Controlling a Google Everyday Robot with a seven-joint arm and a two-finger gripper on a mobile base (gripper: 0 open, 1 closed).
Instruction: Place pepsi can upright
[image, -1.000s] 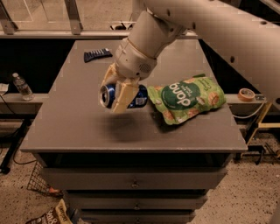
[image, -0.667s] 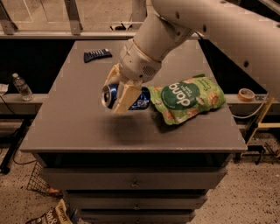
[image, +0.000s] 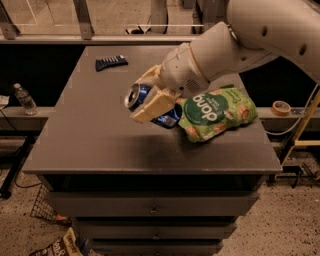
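The pepsi can (image: 138, 94) is a small blue can with silver ends. It is held above the grey table (image: 90, 135), tilted, with one silver end facing left toward the camera. My gripper (image: 150, 97) is shut on the can; one cream finger (image: 152, 105) crosses the front of it and the other sits behind. The white arm reaches in from the upper right. Part of the can's blue body shows below the finger, next to the green snack bag (image: 215, 112).
The green snack bag lies on the table's right side, just right of the gripper. A dark flat object (image: 111, 62) lies at the table's far left. A water bottle (image: 25, 99) stands on a ledge at the left. A tape roll (image: 281, 107) sits at the right.
The gripper has lifted the can a little and turned it, so the silver end now points more up and left. The arm has swung to the right.
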